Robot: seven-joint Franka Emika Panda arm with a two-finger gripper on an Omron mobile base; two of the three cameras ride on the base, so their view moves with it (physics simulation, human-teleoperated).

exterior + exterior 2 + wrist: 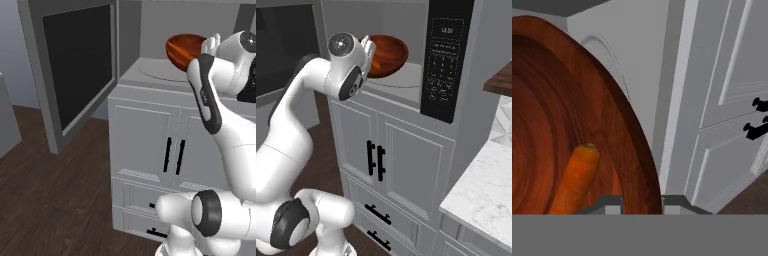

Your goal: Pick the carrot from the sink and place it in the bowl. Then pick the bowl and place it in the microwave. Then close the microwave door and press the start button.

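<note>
My gripper (642, 202) is shut on the rim of the reddish-brown wooden bowl (557, 125), one finger inside and one outside. The orange carrot (574, 177) lies inside the bowl. The bowl (182, 50) hangs tilted at the front of the open microwave (150, 75), a little above the round turntable (403, 80). In the right base view the bowl (387, 54) is inside the cavity, with the gripper (370, 52) at its near edge. The microwave door (75, 65) stands wide open to the left. The sink is out of view.
The dark control panel (446, 60) is right of the cavity. Grey cabinet doors with black handles (172, 155) sit below the microwave. A marble counter (481, 200) lies at the right. A dark wood floor (50, 200) spreads under the open door.
</note>
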